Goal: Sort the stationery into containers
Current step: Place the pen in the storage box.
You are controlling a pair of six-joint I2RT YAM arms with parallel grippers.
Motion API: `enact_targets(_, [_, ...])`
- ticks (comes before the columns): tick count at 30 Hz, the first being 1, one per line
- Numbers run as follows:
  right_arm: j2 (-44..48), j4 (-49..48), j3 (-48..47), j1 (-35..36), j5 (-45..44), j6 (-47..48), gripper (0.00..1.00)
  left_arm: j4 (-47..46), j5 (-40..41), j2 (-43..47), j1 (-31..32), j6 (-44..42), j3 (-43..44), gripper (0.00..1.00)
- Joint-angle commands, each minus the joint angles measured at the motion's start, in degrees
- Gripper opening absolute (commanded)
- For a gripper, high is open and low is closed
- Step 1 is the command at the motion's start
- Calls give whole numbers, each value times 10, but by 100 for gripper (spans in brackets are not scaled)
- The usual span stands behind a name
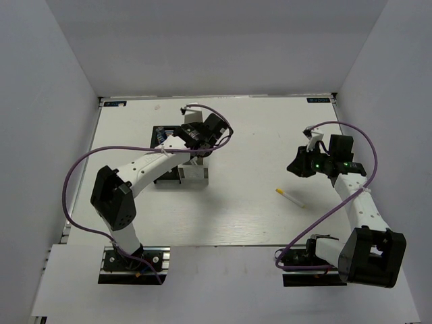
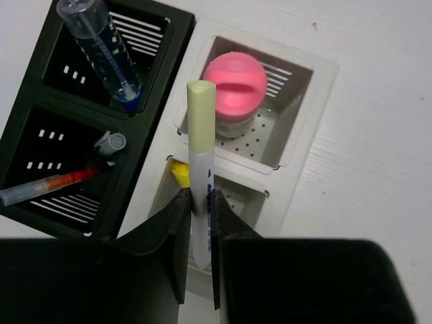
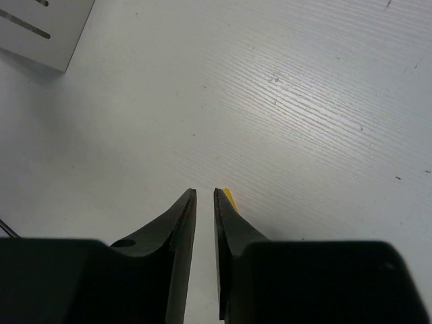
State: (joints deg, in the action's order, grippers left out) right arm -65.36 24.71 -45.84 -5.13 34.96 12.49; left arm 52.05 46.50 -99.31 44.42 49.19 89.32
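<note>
Sorting looks nearly done: blue-and-white tube (image 2: 104, 50), red pen (image 2: 64, 181) and pink-lidded jar (image 2: 235, 84) sit in compartments. Left gripper (image 2: 201, 196) pinches a yellow-tipped stick (image 2: 201, 128) above the white box (image 2: 317, 88). Right gripper (image 3: 204, 194), jaws narrowly parted and empty, hovers near another stick (image 1: 290, 198) lying on the table (image 1: 256, 135).

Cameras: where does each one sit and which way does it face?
Top: above, behind the arms, looking down on the table; both arms show.
Left wrist: looks down past the left hand, gripping a stick, into the boxes.
Right wrist: looks down past the right hand at the table.
Shared: top and left wrist both show the boxes.
</note>
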Motion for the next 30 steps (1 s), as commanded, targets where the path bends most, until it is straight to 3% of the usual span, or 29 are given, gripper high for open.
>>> enact_targets(1, [-3, 5, 1, 1, 14, 10, 25, 6, 13, 24, -7, 39, -15, 0])
enact_targets(6, [-8, 14, -6, 1, 18, 19, 30, -1, -4, 11, -7, 45, -35, 0])
enact_targets(10, [-15, 17, -8, 1, 18, 23, 30, -7, -4, 6, -7, 50, -35, 11])
enact_targets(11, [-19, 17, -9, 2, 19, 22, 30, -7, -9, 6, -7, 50, -35, 26])
enact_targets(13, [-19, 17, -10, 2, 18, 22, 32, -7, -9, 6, -7, 50, -35, 32])
enact_targets(14, [-20, 17, -12, 2, 19, 22, 32, 0, -14, 11, -7, 63, -35, 44])
enact_targets(15, [-21, 17, -13, 2, 19, 23, 32, 0, -14, 11, -7, 63, -35, 49])
enact_targets(21, [-30, 21, -17, 2, 23, 28, 35, -5, -14, 30, -7, 63, -57, 64])
enact_targets(26, [-48, 57, -30, 10, 19, 65, 45, 5, -14, 41, -7, 63, -22, 73])
enact_targets(30, [-70, 96, -47, 23, -27, 141, 52, -1, -36, 99, 0, -10, -4, 93])
